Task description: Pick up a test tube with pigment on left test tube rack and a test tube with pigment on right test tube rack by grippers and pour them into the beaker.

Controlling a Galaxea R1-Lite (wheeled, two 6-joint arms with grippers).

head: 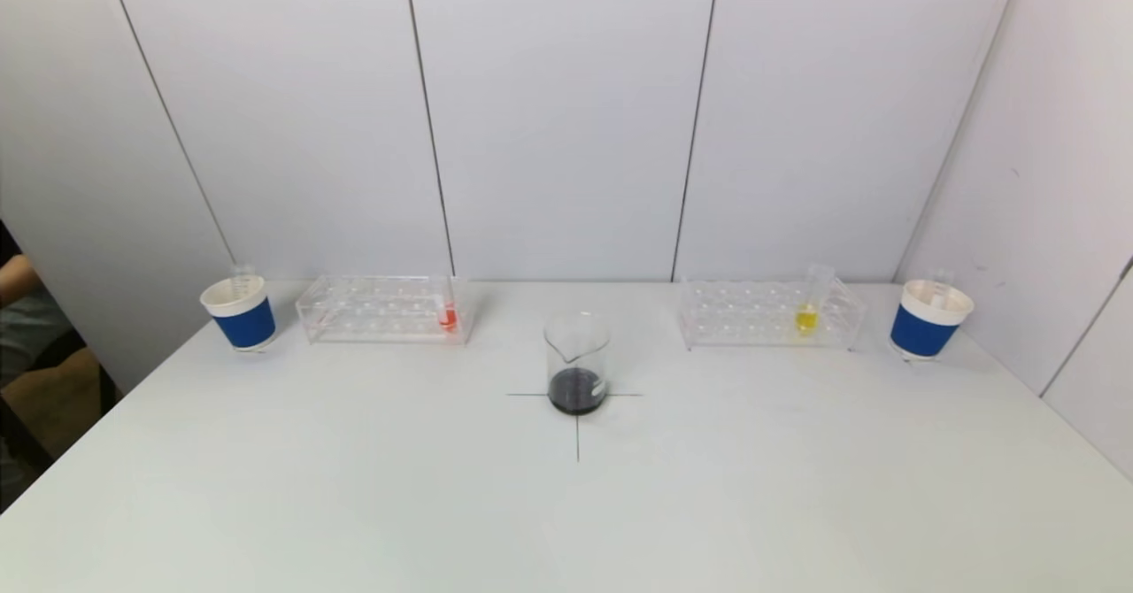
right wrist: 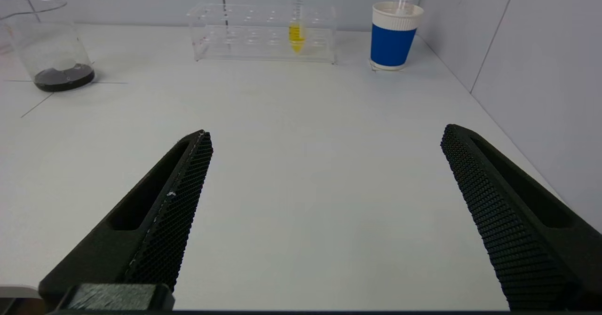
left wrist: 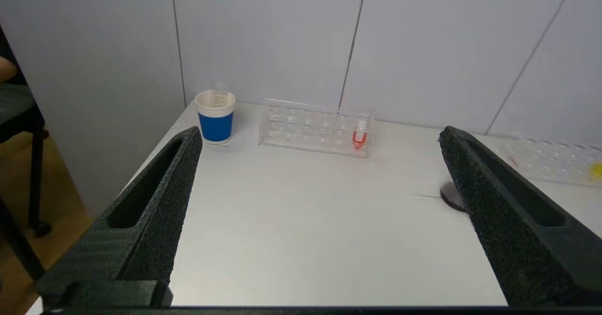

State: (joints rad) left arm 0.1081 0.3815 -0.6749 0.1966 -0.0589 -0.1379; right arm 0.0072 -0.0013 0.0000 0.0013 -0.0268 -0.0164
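Note:
A clear left test tube rack [head: 382, 308] [left wrist: 315, 127] stands at the back left and holds a test tube with red pigment [head: 449, 314] [left wrist: 359, 136] at its inner end. The right test tube rack [head: 768, 312] [right wrist: 263, 32] holds a tube with yellow pigment [head: 807, 314] [right wrist: 296, 32]. Between them, on a drawn cross, stands the glass beaker [head: 577, 363] [right wrist: 51, 47] with dark liquid at its bottom. My left gripper [left wrist: 320, 136] is open over bare table, well short of the left rack. My right gripper [right wrist: 325, 138] is open too, short of the right rack. Neither arm shows in the head view.
A blue and white paper cup [head: 240, 311] [left wrist: 215, 116] with a tube in it stands left of the left rack. A second such cup [head: 926, 319] [right wrist: 394, 35] stands right of the right rack, near the side wall. White wall panels close the table's back edge.

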